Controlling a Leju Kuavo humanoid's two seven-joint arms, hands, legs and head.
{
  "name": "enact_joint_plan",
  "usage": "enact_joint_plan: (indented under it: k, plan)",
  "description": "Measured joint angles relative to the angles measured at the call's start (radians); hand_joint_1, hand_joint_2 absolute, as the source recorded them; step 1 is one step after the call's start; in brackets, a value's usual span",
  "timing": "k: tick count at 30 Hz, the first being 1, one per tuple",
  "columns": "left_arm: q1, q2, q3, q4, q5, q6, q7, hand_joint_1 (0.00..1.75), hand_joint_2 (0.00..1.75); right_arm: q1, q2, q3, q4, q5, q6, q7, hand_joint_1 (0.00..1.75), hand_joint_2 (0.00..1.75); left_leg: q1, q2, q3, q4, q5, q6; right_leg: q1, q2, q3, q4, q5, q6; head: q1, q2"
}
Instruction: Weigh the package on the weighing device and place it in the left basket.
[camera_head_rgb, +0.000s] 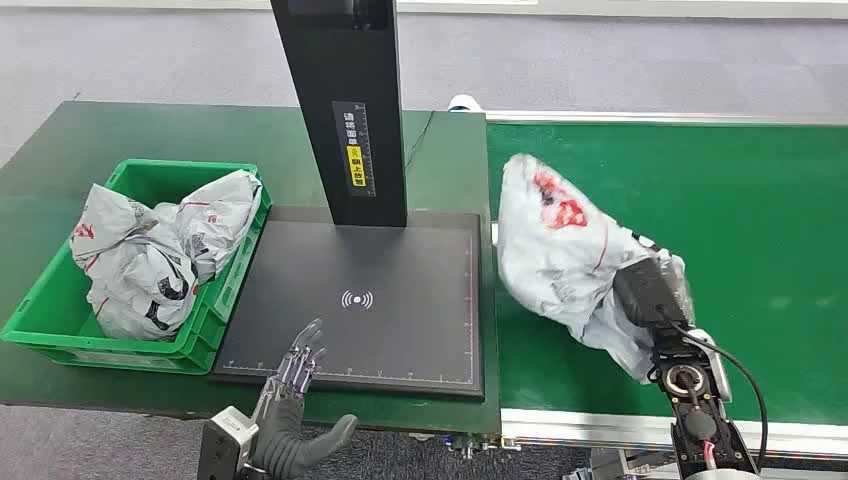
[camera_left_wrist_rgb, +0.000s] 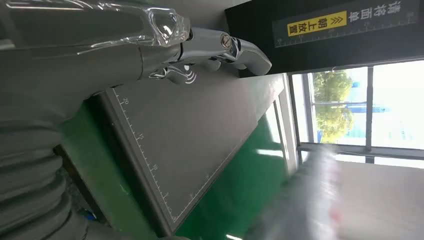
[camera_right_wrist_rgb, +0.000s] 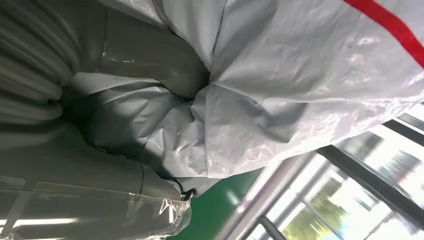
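On the black post (camera_head_rgb: 345, 110) of the weighing device you have a label: small white characters too small to read, above a yellow strip with black characters. The platform (camera_head_rgb: 390, 265) bears a white wireless-wave sign (camera_head_rgb: 357, 299) and edge ruler marks; the left wrist view shows 20.

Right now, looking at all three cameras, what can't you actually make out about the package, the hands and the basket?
- Right robot hand: the grey package wraps its fingers in the head view; the right wrist view is bag plastic up close.
- Package contents: hidden by opaque plastic.
- Package in the left wrist view: a blur at the frame's edge.
- Green basket floor: covered by bagged parcels.
- Scale column: its top is cut off; label print is too small.
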Motion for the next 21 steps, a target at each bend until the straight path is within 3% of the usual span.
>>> enact_joint_plan:
  k: [6,10,16,21]
  plan:
    - [-0.001,0.0,0.0,0.005,0.0,0.011,-0.017,0.0,1.75,0.034,0.049,-0.09,-0.136,-0.258,-0.031,-0.102,1.73,1.75,0.0,0.0,-0.001,0.0,0.0,0.0,0.0,0.0,-0.001,0.0,0.0,0.0,0.0,0.0]
    - [-0.001,0.0,0.0,0.009,0.0,0.013,-0.021,0.0,1.75,0.057,0.076,-0.108,-0.243,-0.355,-0.075,-0.135,1.74,1.75,0.0,0.0,-0.001,0.0,0.0,0.0,0.0,0.001,-0.001,0.0,0.0,0.0,0.0,0.0]
    - [-0.002,-0.002,0.0,0.011,0.0,0.019,-0.023,0.0,1.75,0.071,0.097,-0.073,-0.359,-0.417,-0.082,-0.158,1.74,1.75,0.0,0.001,-0.001,0.0,0.0,0.0,0.0,0.001,-0.001,0.0,0.0,0.0,0.0,0.0]
    - [-0.001,-0.001,-0.002,0.011,0.0,0.022,-0.026,0.0,1.75,0.067,0.102,0.011,-0.378,-0.401,-0.021,-0.137,1.72,1.75,0.0,0.001,-0.001,0.0,0.0,0.0,0.0,0.001,-0.001,0.0,0.0,0.0,0.0,0.0]
